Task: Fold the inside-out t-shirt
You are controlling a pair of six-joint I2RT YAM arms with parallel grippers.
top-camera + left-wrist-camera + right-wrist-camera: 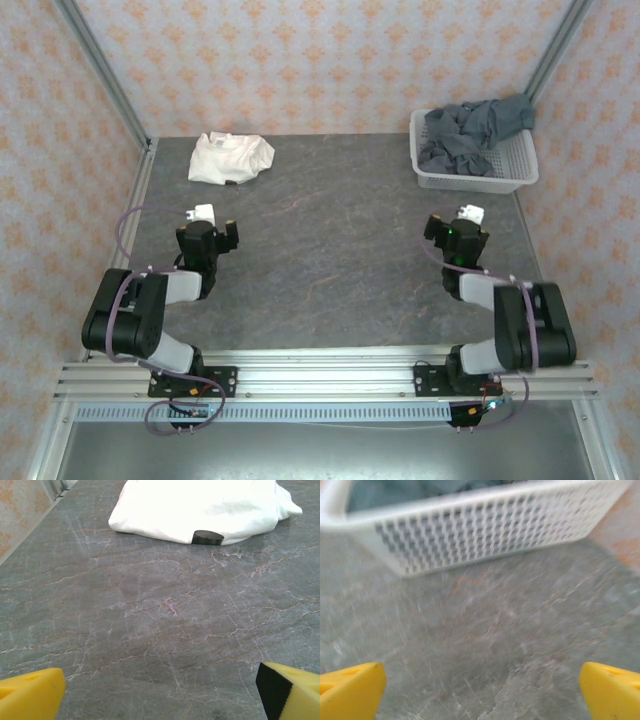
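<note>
Currently the grey t-shirt (465, 135) fills the white basket (472, 181); left gripper (160, 686) and right gripper (481, 679) spread empty.

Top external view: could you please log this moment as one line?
shirt: dark slate-grey cotton t-shirt bunched in white plastic basket | left gripper: open, empty | right gripper: open, empty

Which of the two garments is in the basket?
The grey t-shirt, bunched up in the white basket at the far right. The cream one lies on the table at the far left.
</note>
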